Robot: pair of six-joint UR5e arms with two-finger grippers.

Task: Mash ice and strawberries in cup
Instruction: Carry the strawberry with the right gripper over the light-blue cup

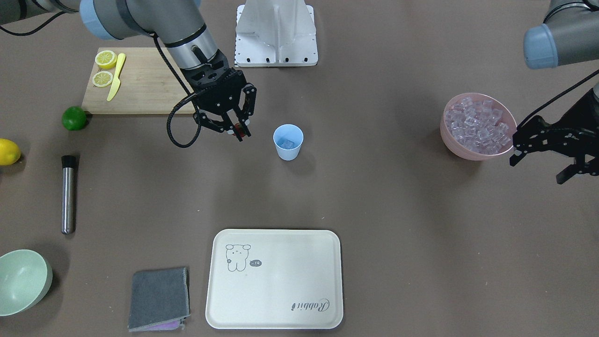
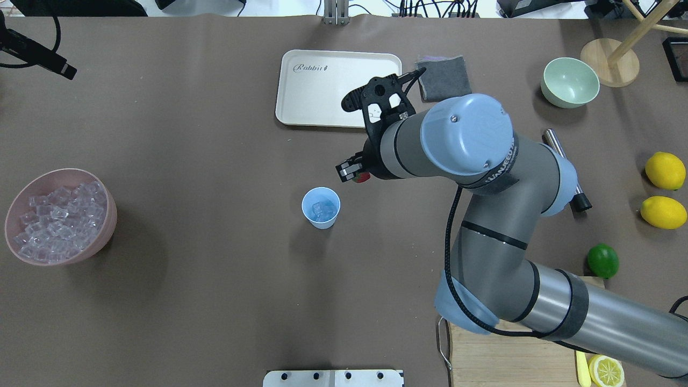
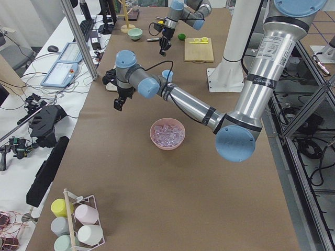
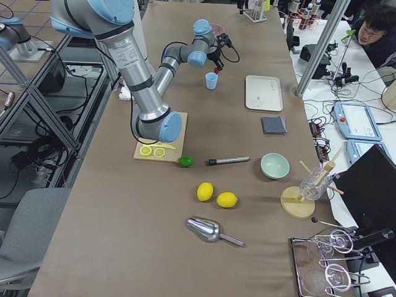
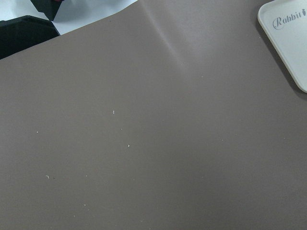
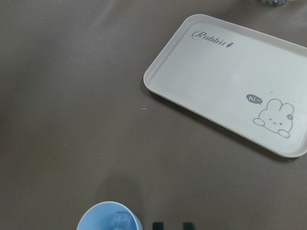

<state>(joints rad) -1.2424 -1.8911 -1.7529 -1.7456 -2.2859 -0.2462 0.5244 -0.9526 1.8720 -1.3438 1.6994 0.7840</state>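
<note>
1 cup, upright, mid-table, on its own. Ice in it: a cube or two, can't count exactly. The rest of the ice is a heap in 1 pink bowl at the left end, too many to count.

1 strawberry, off the table and pinched in the right gripper, fingers clamped on it. The gripper points down and hangs just beside the cup, not over the mouth. The right arm reaches in across the board, elbow high, wrist bent down.

Left gripper: fingers spread, nothing in them. It sits above the table near the pink bowl, not touching it. Little of the left arm shows beyond the forearm and wrist.

Around:
- 1 tray
- 1 grey cloth next to the tray
- 1 green bowl
- 1 steel rod with a black tip, lying flat
- 2 lemons
- 1 lime by the board corner
- 2 lemon halves and 1 yellow knife, both on the board
</note>
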